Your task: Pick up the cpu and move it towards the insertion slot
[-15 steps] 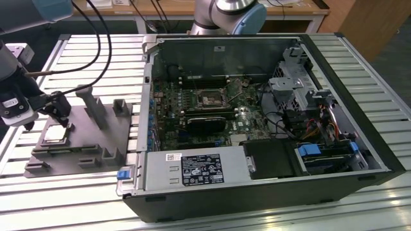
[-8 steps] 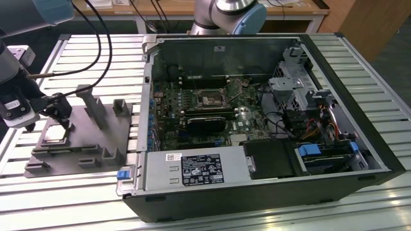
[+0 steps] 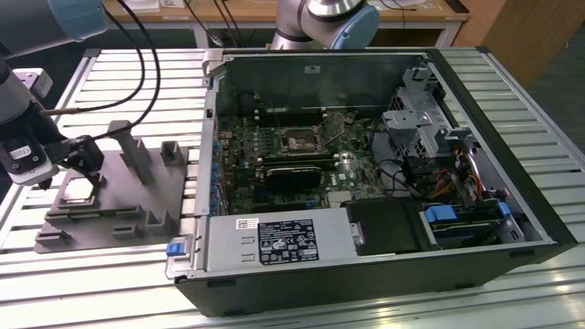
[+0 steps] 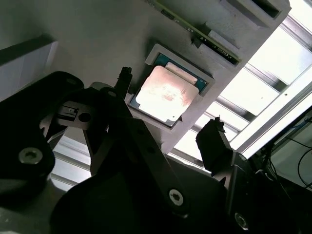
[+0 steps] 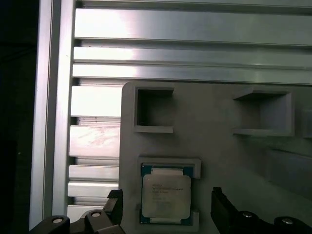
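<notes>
The cpu is straddled by the wide-open, empty pincer; in the exterior view, the insertion slot is seen at its three o'clock.

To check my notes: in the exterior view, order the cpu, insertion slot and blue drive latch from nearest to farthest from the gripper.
1. cpu, on the grey fixture below the gripper.
2. insertion slot, middle of the motherboard.
3. blue drive latch, towards the exterior view's right.

This looks like a robotics lab: an opened computer case lies mid-frame on a slotted aluminium tabletop, with a robot arm at upper centre and a wooden desk behind.
</notes>
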You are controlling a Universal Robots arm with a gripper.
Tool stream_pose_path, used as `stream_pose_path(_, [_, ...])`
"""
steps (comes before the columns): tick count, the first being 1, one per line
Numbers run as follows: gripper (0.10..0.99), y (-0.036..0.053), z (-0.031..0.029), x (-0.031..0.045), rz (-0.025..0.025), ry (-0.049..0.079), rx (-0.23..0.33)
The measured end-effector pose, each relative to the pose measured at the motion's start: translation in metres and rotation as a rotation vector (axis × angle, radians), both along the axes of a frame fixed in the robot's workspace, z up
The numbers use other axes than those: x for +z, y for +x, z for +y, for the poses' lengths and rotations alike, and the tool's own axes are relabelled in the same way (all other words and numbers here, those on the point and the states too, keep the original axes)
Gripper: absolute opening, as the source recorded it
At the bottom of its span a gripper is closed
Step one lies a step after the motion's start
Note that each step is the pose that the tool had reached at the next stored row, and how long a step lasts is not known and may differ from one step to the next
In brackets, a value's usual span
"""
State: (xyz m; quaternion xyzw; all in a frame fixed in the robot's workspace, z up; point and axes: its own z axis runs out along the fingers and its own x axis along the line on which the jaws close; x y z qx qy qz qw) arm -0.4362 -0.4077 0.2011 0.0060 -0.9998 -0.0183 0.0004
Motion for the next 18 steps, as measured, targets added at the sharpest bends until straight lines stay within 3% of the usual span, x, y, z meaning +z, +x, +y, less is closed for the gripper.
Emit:
stream_pose_path(4, [0.812, 0.0, -0.0006, -0.0064, -0.0001, 0.0, 0.0])
stream_pose_path(18, [0.812, 0.0001, -0.0045, -0.0166, -0.0003, 0.0, 0.0])
